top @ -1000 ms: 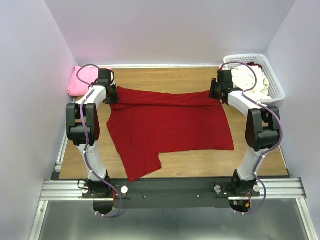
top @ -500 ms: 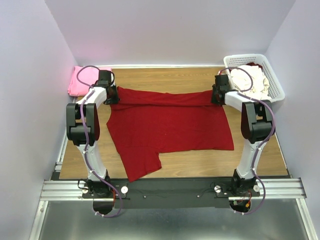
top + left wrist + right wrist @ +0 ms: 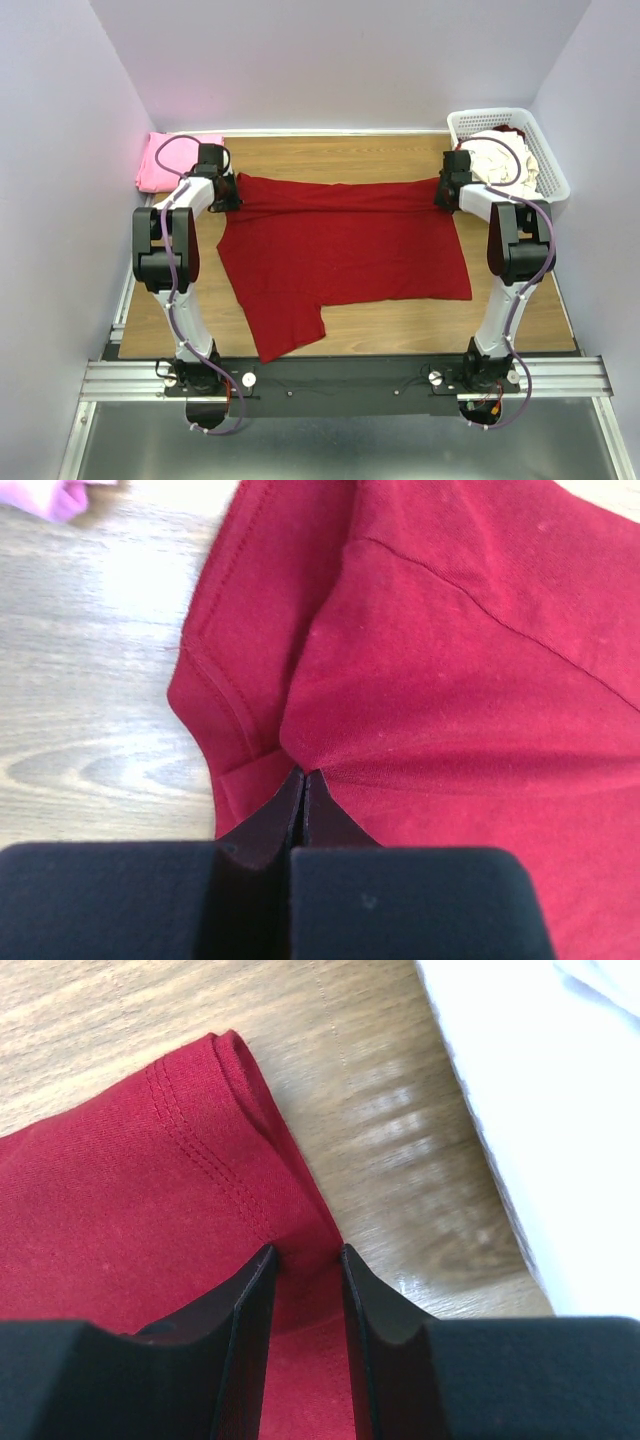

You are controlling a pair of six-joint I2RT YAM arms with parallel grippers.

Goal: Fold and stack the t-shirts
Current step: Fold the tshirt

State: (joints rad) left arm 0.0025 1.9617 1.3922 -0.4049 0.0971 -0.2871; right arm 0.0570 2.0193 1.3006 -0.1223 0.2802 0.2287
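The bright pink cloth shirt (image 3: 60, 494) is cut off at eleven o'clock; the white plastic lattice basket (image 3: 545, 1110) is blurred at two o'clock.

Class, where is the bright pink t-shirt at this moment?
In the top view, the pink t-shirt lies at the table's far-left corner, just beyond the left gripper.

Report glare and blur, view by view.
Top external: evenly lit, sharp across the dark red t-shirt. Left wrist: left claw blurred up close, table washed out pale. Right wrist: right claw blurred, glare streaks on the table, basket blown out white.
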